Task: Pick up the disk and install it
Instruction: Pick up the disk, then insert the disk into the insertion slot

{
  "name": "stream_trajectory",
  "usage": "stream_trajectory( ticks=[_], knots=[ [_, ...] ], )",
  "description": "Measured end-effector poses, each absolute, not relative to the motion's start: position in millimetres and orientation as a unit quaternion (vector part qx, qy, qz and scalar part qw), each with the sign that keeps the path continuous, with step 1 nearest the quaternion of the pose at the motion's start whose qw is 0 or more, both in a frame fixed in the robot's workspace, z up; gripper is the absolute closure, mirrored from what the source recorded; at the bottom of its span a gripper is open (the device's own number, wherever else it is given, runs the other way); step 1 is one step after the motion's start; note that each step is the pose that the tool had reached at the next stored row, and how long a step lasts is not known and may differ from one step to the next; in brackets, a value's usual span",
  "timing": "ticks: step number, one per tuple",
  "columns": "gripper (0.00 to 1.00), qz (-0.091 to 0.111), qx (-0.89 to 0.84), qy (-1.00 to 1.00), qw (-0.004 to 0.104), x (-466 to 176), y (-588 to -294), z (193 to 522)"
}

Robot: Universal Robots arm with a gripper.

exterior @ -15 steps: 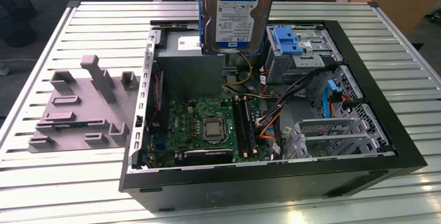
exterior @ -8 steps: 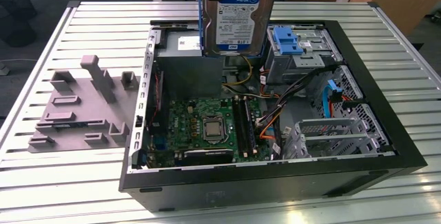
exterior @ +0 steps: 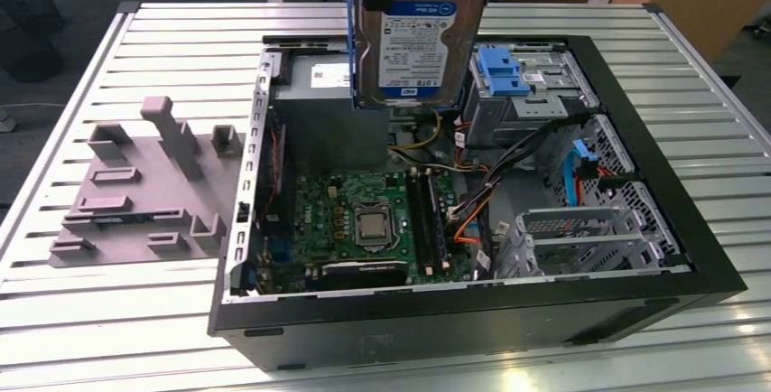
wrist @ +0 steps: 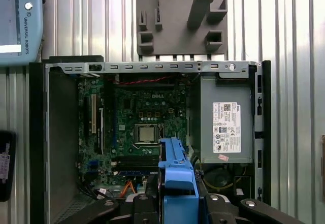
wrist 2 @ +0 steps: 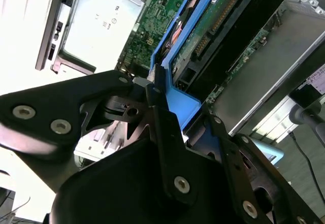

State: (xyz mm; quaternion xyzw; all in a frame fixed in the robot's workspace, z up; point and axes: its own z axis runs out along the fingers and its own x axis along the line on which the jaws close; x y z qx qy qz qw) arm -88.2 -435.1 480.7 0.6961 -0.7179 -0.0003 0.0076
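The disk (exterior: 418, 35), a silver drive with a white-and-blue label in a blue plastic frame, hangs upright above the rear of the open computer case (exterior: 674, 220). It hovers over the motherboard and beside the drive bay. My gripper (wrist 2: 179, 107) is shut on the disk's blue frame (wrist 2: 177, 99); its black fingers (wrist 2: 158, 94) clamp the frame's end. In the first wrist view the blue frame (wrist: 175, 176) points down toward the motherboard from my gripper (wrist: 175, 206). The drive's green circuit side (wrist 2: 213, 26) faces the second wrist camera.
Inside the case lie the green motherboard (exterior: 361, 220), the grey power-supply box (wrist: 226, 127), loose cables (exterior: 482, 202) and a blue bracket (exterior: 506, 71) in the drive bay. A grey fixture plate (exterior: 139, 184) sits at the exterior view's left. A pendant (wrist: 20, 21) lies on the slatted table (exterior: 108, 320).
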Motion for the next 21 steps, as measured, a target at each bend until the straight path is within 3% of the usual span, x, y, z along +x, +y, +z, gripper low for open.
stream_trajectory(
  ticks=[21],
  knots=[
    [0.64,0.0,0.696,-0.718,0.008,-88.3,-446.6,480.6]
  ],
)
